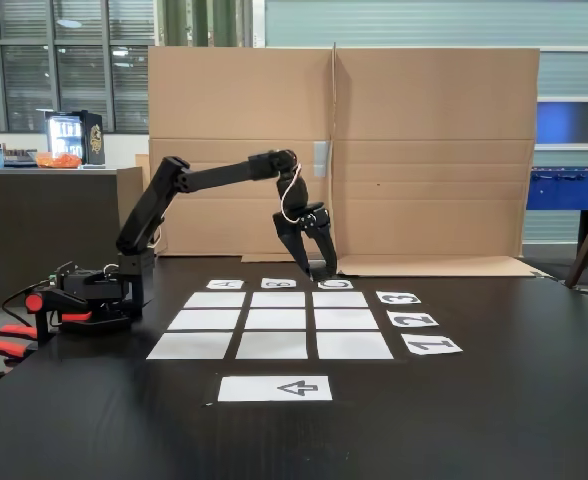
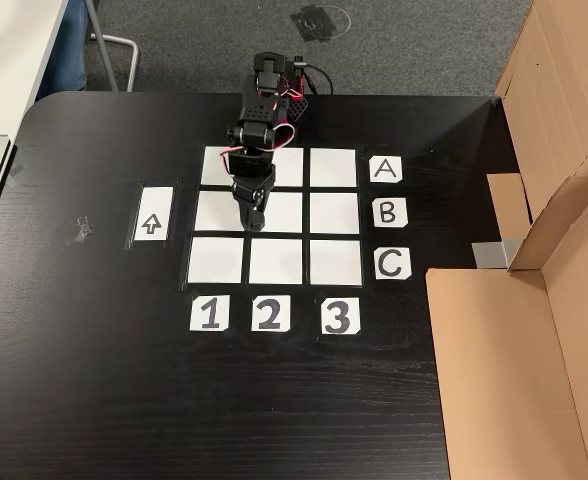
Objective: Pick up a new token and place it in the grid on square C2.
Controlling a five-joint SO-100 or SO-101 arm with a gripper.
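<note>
The arm (image 1: 214,175) stands on the black desk (image 1: 494,400), its base at nine o'clock of the grid (image 1: 279,320) in a fixed view taken from the side. From there it reaches out at shoulder height and bends down. Its gripper (image 1: 319,270) hangs with the tips pointing at the desk, and cardboard (image 1: 424,150) stands behind it.

The two fingers are closed on something at their tips, and the cardboard shows through the gap between them. Whether it is the token I cannot tell, dark as it all is. None of the white cells that show carries anything.

In a fixed view from above, the base is at twelve o'clock of the grid (image 2: 277,215). The gripper (image 2: 251,215) hangs over the middle row, about the seam between its first and second cells.

Square C2 (image 2: 277,262) is the middle cell of the bottom row there, at about five o'clock of the gripper, and it is bare white. In the side view square C2 (image 1: 346,319) is the middle cell of the right-hand column.

The letter cards (image 2: 387,215) run along the grid's three o'clock edge seen from above, and the number cards (image 2: 267,314) along its six o'clock edge. The arrow sheet (image 2: 152,215) lies at nine o'clock, apart from the cells.
</note>
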